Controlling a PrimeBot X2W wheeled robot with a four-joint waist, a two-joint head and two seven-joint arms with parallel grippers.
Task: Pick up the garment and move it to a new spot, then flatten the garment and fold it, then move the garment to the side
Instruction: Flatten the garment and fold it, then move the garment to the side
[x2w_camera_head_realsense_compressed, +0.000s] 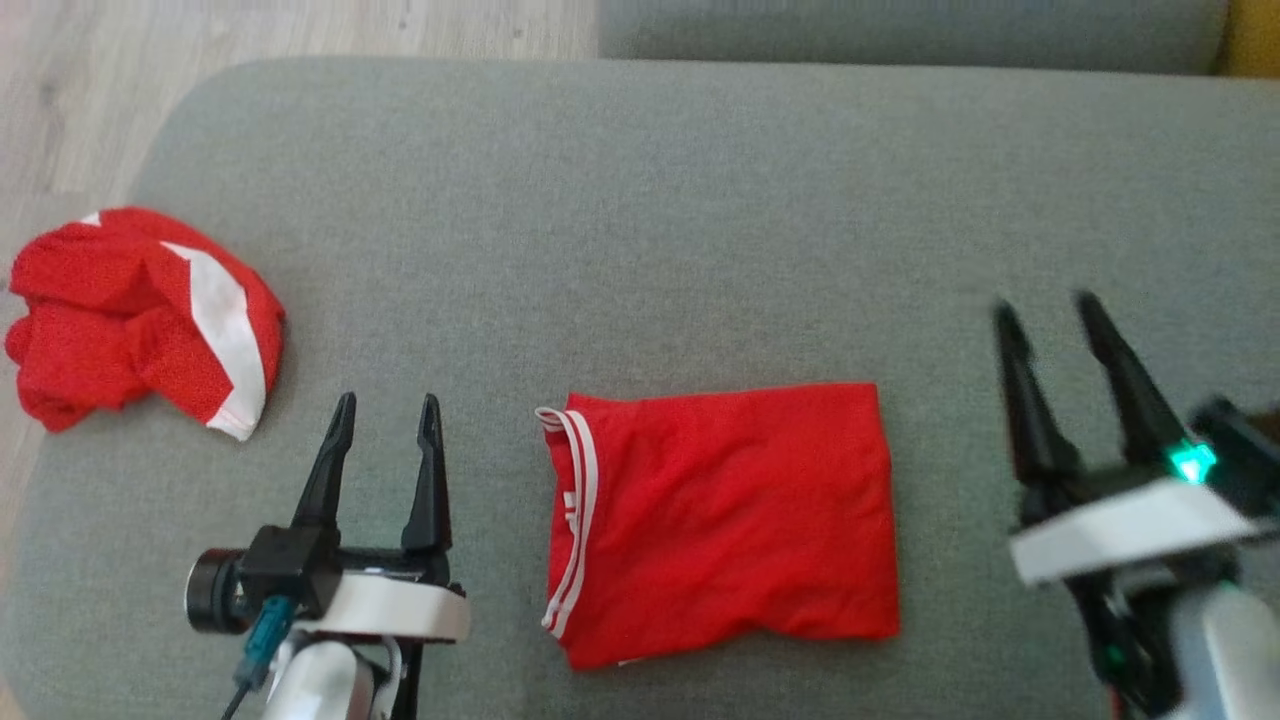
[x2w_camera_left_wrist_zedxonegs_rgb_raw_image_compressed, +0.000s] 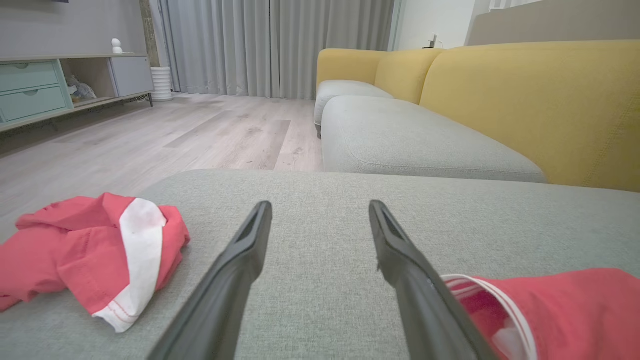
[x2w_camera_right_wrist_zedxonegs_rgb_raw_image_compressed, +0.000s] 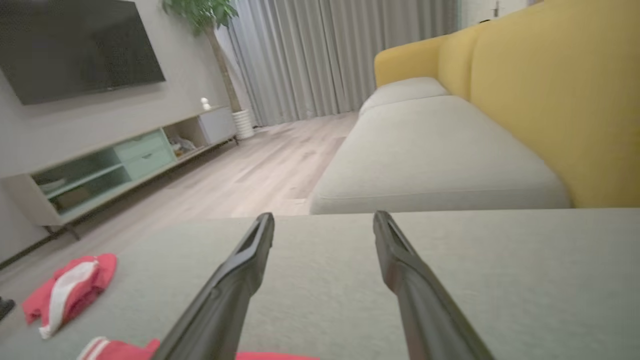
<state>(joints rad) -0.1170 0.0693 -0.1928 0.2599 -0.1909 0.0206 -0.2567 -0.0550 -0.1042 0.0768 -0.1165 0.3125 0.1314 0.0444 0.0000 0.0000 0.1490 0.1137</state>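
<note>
Head view: folded garment (x2w_camera_head_realsense_compressed: 720, 520) flat on grey cushion (x2w_camera_head_realsense_compressed: 640, 200), between left gripper (x2w_camera_head_realsense_compressed: 388, 402) and right gripper (x2w_camera_head_realsense_compressed: 1044, 305), both wide, empty
Left wrist view: second red garment (x2w_camera_left_wrist_zedxonegs_rgb_raw_image_compressed: 95, 250) crumpled, well apart
Right wrist view: fingers (x2w_camera_right_wrist_zedxonegs_rgb_raw_image_compressed: 235, 280) spread above cushion
Fold looks done; sideways move remains

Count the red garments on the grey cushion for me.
2. The folded shirt lies front and centre; the crumpled garment sits near the left edge of the cushion. None seems hidden.

On cushion (x2w_camera_head_realsense_compressed: 700, 200): folded garment (x2w_camera_head_realsense_compressed: 725, 520) centre, crumpled garment (x2w_camera_head_realsense_compressed: 130, 320) far left.
</note>
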